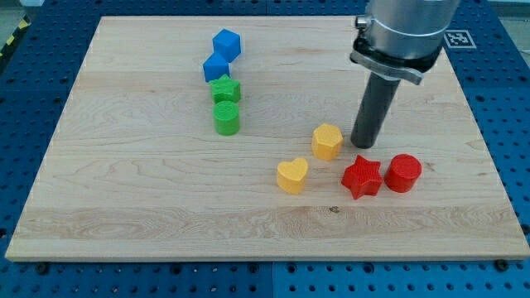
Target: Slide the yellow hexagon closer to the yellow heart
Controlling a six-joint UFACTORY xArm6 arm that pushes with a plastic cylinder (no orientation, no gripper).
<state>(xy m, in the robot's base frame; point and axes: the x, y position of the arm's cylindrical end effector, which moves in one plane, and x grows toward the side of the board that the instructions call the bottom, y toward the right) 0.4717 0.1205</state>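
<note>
The yellow hexagon [327,141] sits right of the board's middle. The yellow heart [291,175] lies just below and to its left, a small gap apart. My tip [363,145] stands on the board just right of the hexagon, close to it; I cannot tell whether they touch. The tip is just behind the red star [362,176].
A red cylinder [403,173] sits right of the red star. Up and left stand a green cylinder [226,118], a green star [225,89] and two blue blocks [217,67] [226,43] in a column. The wooden board [124,207] has blue pegboard around it.
</note>
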